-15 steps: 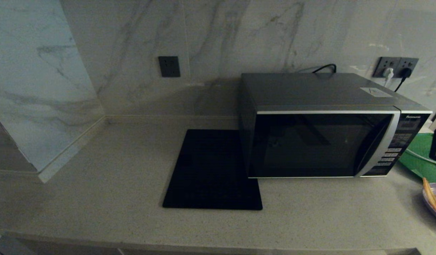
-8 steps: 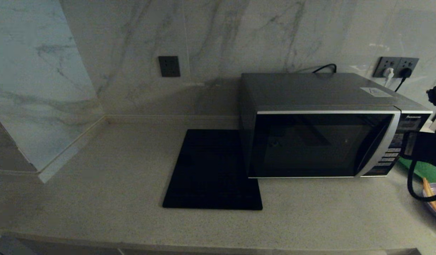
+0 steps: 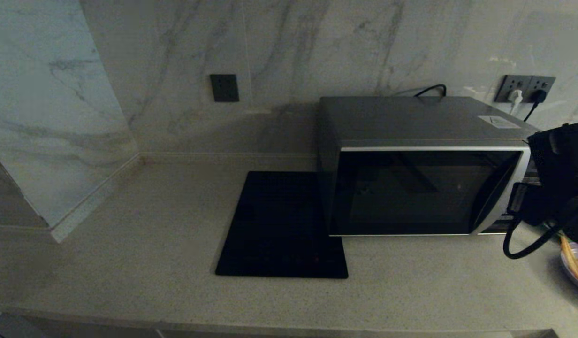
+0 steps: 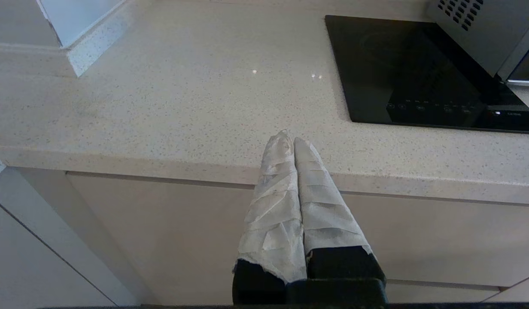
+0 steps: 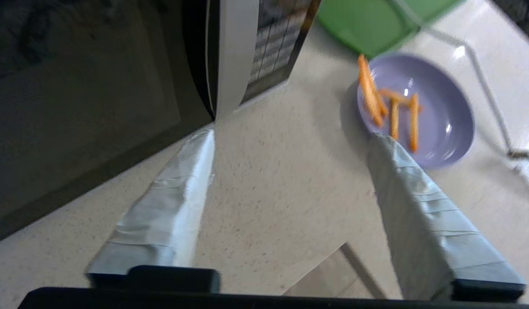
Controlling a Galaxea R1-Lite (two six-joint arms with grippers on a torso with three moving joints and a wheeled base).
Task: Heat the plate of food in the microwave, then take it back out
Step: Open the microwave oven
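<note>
The silver-grey microwave (image 3: 425, 188) stands on the counter with its dark glass door closed. The plate of food (image 3: 573, 280), lilac with a few orange fries, sits on the counter at the far right, beside the microwave's front corner. My right arm (image 3: 558, 180) hangs in front of the button panel. In the right wrist view my right gripper (image 5: 292, 135) is open over bare counter, between the microwave (image 5: 97, 107) and the plate of food (image 5: 445, 128), holding nothing. My left gripper (image 4: 290, 139) is shut and empty, at the counter's front edge.
A flat black induction cooktop (image 3: 282, 225) lies left of the microwave. A green tray (image 5: 376, 21) and a white cable (image 5: 483, 77) lie behind the plate. Wall sockets (image 3: 523, 89) hold plugs behind the microwave. The counter's front edge (image 4: 161, 161) runs just under the left gripper.
My right arm has swung in from the right edge and now covers the microwave's button panel and the green tray in the head view. Microwave and plate have not moved.
</note>
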